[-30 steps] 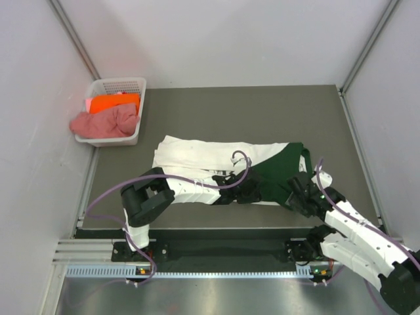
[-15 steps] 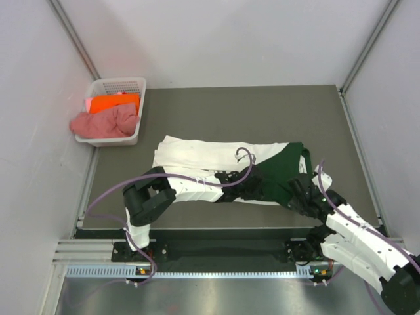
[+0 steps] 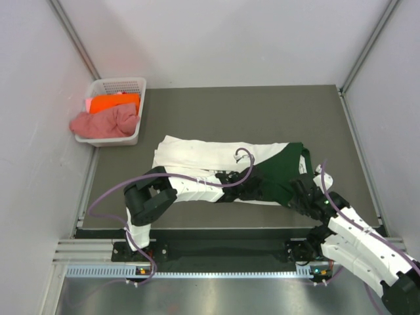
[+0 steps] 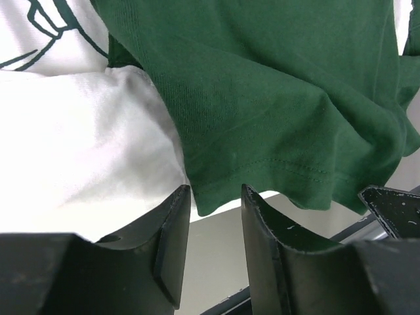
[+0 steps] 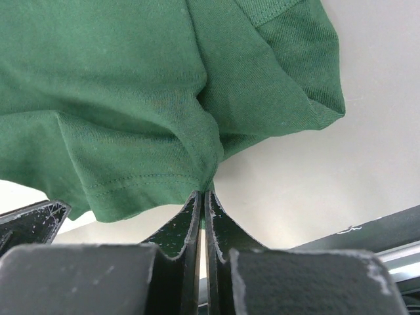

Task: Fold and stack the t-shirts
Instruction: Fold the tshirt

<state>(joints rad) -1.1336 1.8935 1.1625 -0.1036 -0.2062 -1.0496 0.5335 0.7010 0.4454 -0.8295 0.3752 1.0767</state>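
The white t-shirt with dark green sleeves [image 3: 197, 157] lies folded lengthwise across the table, its green part [image 3: 282, 167] at the right. My left gripper [image 3: 257, 190] is open at the shirt's near edge, its jaws just short of the green hem [image 4: 262, 170] and white cloth [image 4: 79, 151]. My right gripper [image 3: 303, 195] is shut on a pinch of green sleeve cloth [image 5: 197, 151] at the near right corner. An orange shirt [image 3: 113, 103] and a dusty pink shirt [image 3: 105, 122] sit in the basket.
The white lattice basket [image 3: 131, 84] stands at the far left of the grey table [image 3: 249, 118]. White walls enclose the table on three sides. A metal rail runs along the near edge below the arm bases.
My left gripper has barely moved at the shirt's near edge. My right gripper has closed on the green cloth.
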